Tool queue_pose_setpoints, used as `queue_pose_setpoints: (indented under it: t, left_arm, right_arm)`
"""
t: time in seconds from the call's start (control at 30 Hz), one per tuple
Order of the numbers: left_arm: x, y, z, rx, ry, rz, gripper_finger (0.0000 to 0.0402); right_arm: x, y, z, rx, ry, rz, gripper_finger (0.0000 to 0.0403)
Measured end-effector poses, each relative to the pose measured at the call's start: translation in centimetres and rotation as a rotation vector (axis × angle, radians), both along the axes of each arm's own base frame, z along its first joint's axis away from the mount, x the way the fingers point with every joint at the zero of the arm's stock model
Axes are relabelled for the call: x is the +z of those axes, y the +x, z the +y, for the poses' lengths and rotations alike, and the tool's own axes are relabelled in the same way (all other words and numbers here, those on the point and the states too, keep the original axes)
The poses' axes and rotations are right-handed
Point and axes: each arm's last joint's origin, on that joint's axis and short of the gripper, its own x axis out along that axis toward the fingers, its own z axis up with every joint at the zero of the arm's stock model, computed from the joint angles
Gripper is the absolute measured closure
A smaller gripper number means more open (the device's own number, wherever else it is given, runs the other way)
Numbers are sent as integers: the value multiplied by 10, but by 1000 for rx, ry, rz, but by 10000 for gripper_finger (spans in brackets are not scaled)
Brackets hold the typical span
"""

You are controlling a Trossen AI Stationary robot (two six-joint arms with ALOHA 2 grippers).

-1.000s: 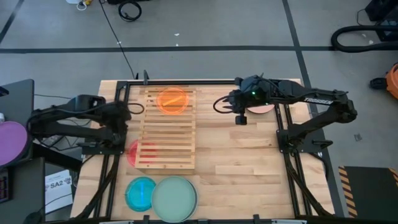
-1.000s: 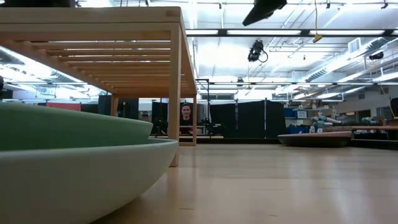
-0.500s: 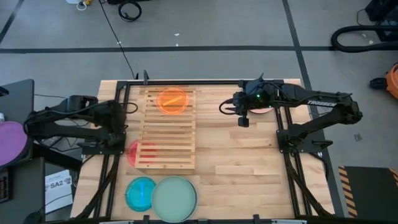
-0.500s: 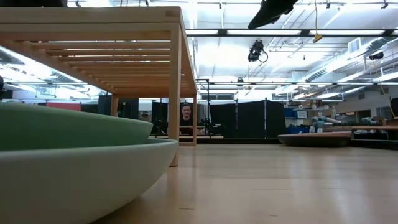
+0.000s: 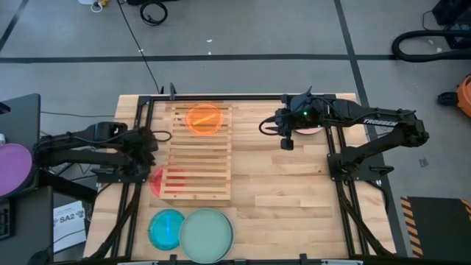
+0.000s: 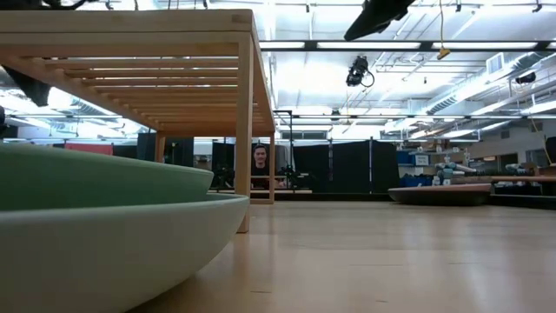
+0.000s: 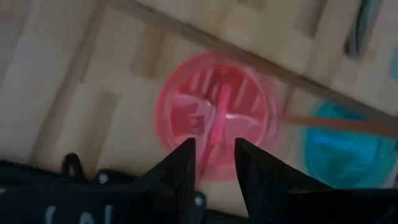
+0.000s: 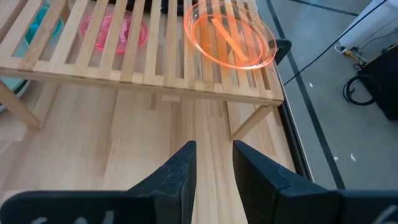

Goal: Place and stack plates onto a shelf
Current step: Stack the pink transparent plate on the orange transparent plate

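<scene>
The light-wood shelf (image 5: pixel 199 154) stands mid-table, and an orange plate (image 5: pixel 204 118) lies on its slats at the far end. A red plate (image 7: pixel 214 121) lies flat on the table at the shelf's left side, partly under it. My left gripper (image 7: pixel 214 146) hangs open above this red plate, pointing steeply down, clear of it. A blue plate (image 5: pixel 167 229) and a mint-green plate (image 5: pixel 206 234) rest on the table near its front edge. My right gripper (image 8: pixel 213 149) stands open, high above the table to the right of the shelf, facing it.
A pale plate (image 5: pixel 313 129) lies on the table under my right arm. A purple disc (image 5: pixel 15 165) sits off the table's left edge. Bare planks (image 5: pixel 280 191) stretch right of the shelf. A person (image 6: pixel 259 161) shows far behind the table.
My left gripper has sunk toward the red plate and tipped more steeply downward, staying open. The plates and the shelf have not moved.
</scene>
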Motion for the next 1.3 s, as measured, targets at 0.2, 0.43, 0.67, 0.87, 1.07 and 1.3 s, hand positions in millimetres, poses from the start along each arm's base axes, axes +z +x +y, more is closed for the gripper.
queue_pose_setpoints:
  t: [0.2, 0.43, 0.67, 0.87, 1.07, 1.3]
  left_arm:
    - [-3, -4, 0, 26, 6, 57, 283]
    - [-1, 3, 1, 97, -13, -18, 283]
    - [-24, 9, 1, 338, -140, 3, 283]
    - [-29, 11, 1, 381, -179, 4, 283]
    - [-29, 11, 1, 395, -177, 4, 282]
    - [-29, 11, 1, 344, -153, 1, 282]
  right_arm:
    - [1, 1, 0, 1, -3, -13, 292]
    - [1, 1, 0, 2, -4, -13, 292]
    - [1, 1, 0, 2, -4, -12, 292]
    - [1, 1, 0, 2, -4, -11, 292]
    - [1, 1, 0, 2, -3, -8, 292]
    - [1, 1, 0, 2, -3, -8, 292]
